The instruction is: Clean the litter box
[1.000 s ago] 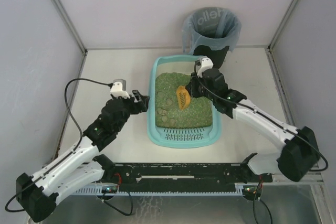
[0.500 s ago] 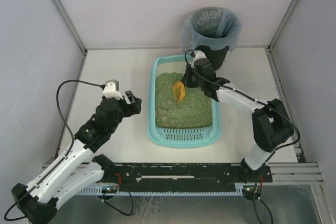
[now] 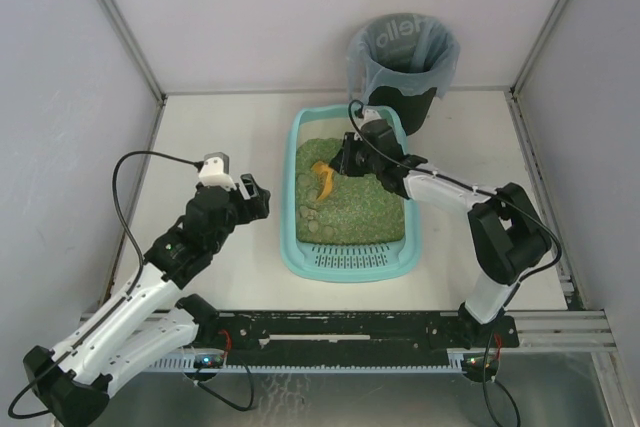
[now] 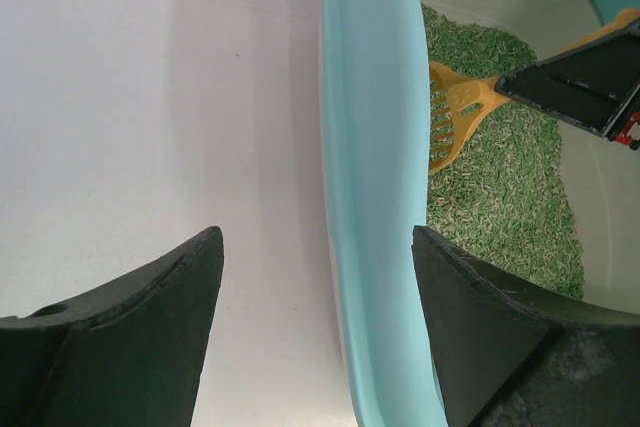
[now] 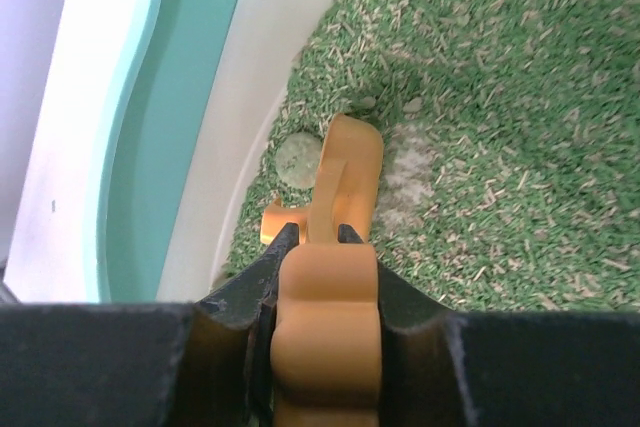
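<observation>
**Litter box** (image 3: 288, 209) (image 4: 368, 197) (image 5: 186, 97). Large rectangular tray of light-teal plastic with rounded corners and a broad, smooth rolled rim. The inner wall looks paler than the rim. It lies flat at the middle of the white tabletop (image 3: 220, 127) (image 4: 150, 97), long axis running away from the arm bases. A slotted grille ledge (image 3: 350, 259) takes up the near end.

**Litter** (image 3: 365, 209) (image 4: 500, 197) (image 5: 520, 147). Green, granular, made of short rod-like pieces, filling the floor of the tray beyond the ledge. There are several pale rounded clumps near the left side in the overhead view. One pale round clump (image 5: 298, 160) lies against the inner wall, just beside the scoop's head, and a bare whitish patch lies to the head's other side.

**Scoop** (image 3: 323, 177) (image 4: 455, 117) (image 5: 345, 162). Orange plastic with a slotted head. The head is lowered onto the litter in the far-left part of the tray.

**Right pincer** (image 3: 345, 159) (image 5: 315, 242). Clamped on the scoop's handle, over the far end of the tray.

**Left pincer** (image 3: 255, 197) (image 4: 315, 247). Jaws spread wide and holding nothing. It hangs above the tabletop just beside the tray's left wall.

**Bin** (image 3: 405, 57). Round, black, with a grey-blue bag liner, just beyond the tray's far right corner.
</observation>
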